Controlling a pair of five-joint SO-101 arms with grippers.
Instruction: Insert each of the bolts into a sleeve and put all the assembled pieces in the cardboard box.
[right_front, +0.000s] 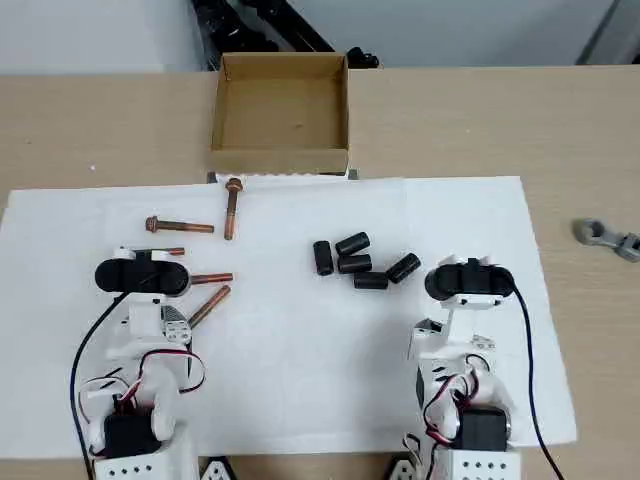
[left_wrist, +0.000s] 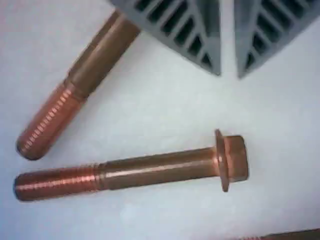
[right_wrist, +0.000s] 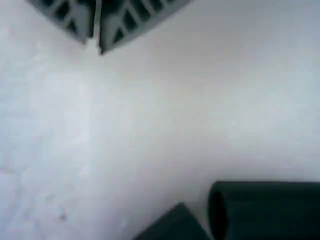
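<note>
The open cardboard box (right_front: 280, 110) stands at the table's far middle. Copper bolts lie on the white sheet's left half: one (right_front: 232, 208) just in front of the box, one (right_front: 180, 226) beside it, three more (right_front: 212, 279) (right_front: 208, 306) partly under the left arm (right_front: 140, 277). Several black sleeves (right_front: 355, 264) cluster mid-sheet, left of the right arm (right_front: 470, 282). My left gripper (left_wrist: 228, 75) hangs shut above a whole bolt (left_wrist: 130, 170), one finger covering another bolt (left_wrist: 75, 85). My right gripper (right_wrist: 95, 45) is shut over bare sheet, with two sleeves (right_wrist: 265, 210) (right_wrist: 170, 225) nearby.
The white sheet (right_front: 300, 350) covers most of the wooden table. A grey metal tool (right_front: 605, 236) lies off the sheet at the right. Dark equipment (right_front: 270, 25) sits behind the box.
</note>
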